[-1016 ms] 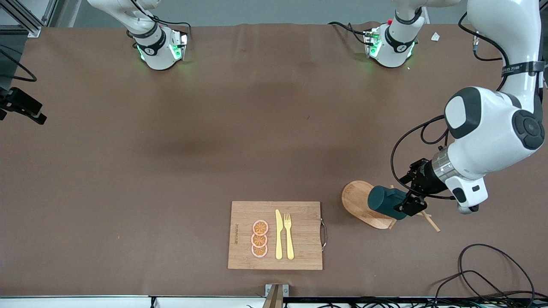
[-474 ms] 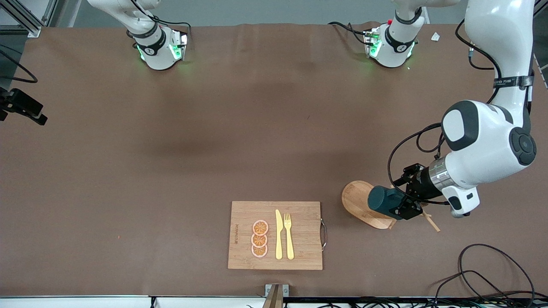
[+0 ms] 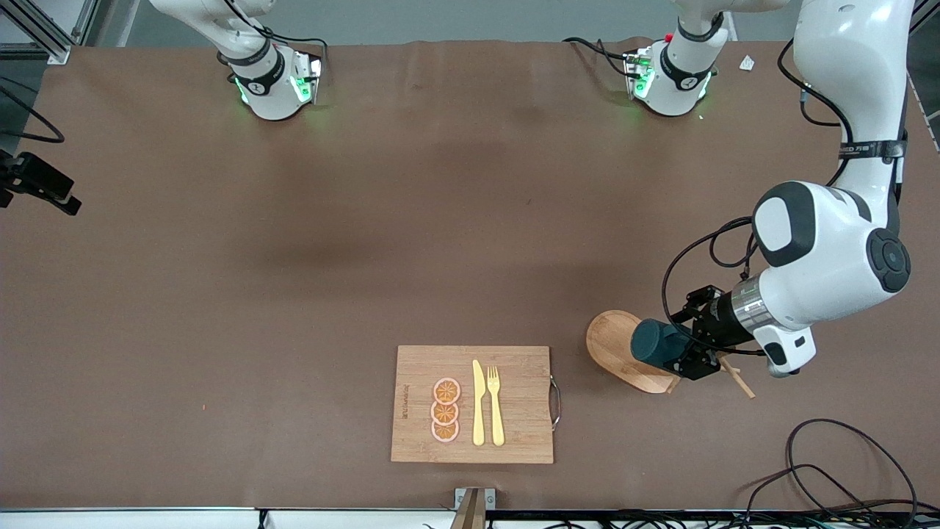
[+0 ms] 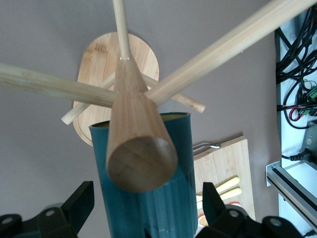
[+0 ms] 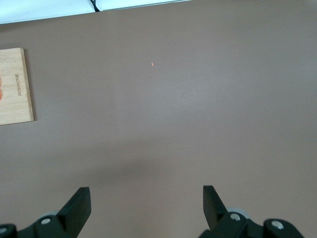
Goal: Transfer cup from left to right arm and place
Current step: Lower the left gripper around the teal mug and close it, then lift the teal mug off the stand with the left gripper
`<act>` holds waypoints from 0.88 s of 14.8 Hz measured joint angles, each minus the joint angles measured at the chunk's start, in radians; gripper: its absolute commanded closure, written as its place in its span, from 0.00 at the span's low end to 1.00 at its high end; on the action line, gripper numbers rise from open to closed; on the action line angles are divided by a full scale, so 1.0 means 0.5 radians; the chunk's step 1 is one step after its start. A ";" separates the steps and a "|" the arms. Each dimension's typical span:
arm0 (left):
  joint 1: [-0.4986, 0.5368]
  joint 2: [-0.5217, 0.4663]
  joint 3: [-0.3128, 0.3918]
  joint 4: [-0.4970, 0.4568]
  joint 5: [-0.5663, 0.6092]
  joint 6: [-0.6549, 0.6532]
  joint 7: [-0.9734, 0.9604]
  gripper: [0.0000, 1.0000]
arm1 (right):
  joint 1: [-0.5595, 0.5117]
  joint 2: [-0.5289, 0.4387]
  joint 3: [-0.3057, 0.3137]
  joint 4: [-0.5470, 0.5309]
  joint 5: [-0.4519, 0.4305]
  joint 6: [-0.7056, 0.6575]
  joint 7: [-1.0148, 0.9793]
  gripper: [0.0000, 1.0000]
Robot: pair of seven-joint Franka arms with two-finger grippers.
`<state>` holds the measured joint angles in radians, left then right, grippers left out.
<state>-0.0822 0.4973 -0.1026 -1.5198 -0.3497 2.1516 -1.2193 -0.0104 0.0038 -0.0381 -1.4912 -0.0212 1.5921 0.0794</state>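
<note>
The dark teal cup (image 3: 648, 341) hangs tipped on its side on a wooden peg rack (image 3: 614, 339), over the rack's oval base. My left gripper (image 3: 680, 350) is open and straddles the cup's body, with one finger on each side. In the left wrist view the cup (image 4: 173, 148) fills the space between the black fingers (image 4: 83, 201), and a thin gap shows on both sides. The rack's thick post (image 4: 140, 148) and its pegs cross in front of the cup. My right gripper (image 5: 146, 206) is open, with nothing in it, over bare brown table.
A wooden cutting board (image 3: 418, 367) lies near the front edge, carrying a yellow knife (image 3: 478, 402), a yellow fork (image 3: 496, 404) and three orange slices (image 3: 446, 410). Black cables (image 3: 830, 470) loop at the corner toward the left arm's end. The board's edge (image 5: 15, 84) shows in the right wrist view.
My left gripper has slid further along the cup's body toward the rack, its arm following. The cup and rack have stayed put. The right arm has not moved.
</note>
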 measured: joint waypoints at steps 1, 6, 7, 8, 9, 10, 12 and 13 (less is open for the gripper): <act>-0.001 0.005 0.000 0.000 -0.008 0.000 0.000 0.18 | 0.000 0.000 0.000 0.000 0.000 0.000 0.000 0.00; -0.003 0.011 -0.002 0.005 -0.020 0.007 0.000 0.48 | -0.003 0.000 -0.003 0.000 0.000 0.000 0.002 0.00; -0.004 0.010 -0.002 0.007 -0.022 0.006 -0.012 0.48 | -0.003 0.000 -0.003 0.000 0.000 0.000 0.002 0.00; -0.008 0.006 -0.006 0.012 -0.022 0.006 -0.048 0.48 | -0.003 0.000 -0.003 0.000 0.000 0.000 0.002 0.00; -0.012 0.000 -0.026 0.022 -0.022 0.003 -0.090 0.48 | -0.003 0.000 -0.003 0.000 0.000 0.000 0.002 0.00; -0.015 -0.009 -0.068 0.033 -0.022 -0.005 -0.134 0.48 | -0.003 0.000 -0.004 0.000 0.000 -0.001 0.002 0.00; -0.033 -0.046 -0.166 0.048 -0.003 -0.038 -0.204 0.48 | -0.003 0.000 -0.004 0.000 0.000 -0.001 0.003 0.00; -0.054 -0.070 -0.208 0.050 0.030 -0.057 -0.237 0.48 | -0.003 0.000 -0.004 0.000 0.000 -0.001 0.003 0.00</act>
<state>-0.1093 0.4624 -0.2066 -1.4946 -0.3349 2.1229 -1.3376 -0.0118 0.0039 -0.0401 -1.4912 -0.0213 1.5918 0.0807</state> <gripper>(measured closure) 0.216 0.000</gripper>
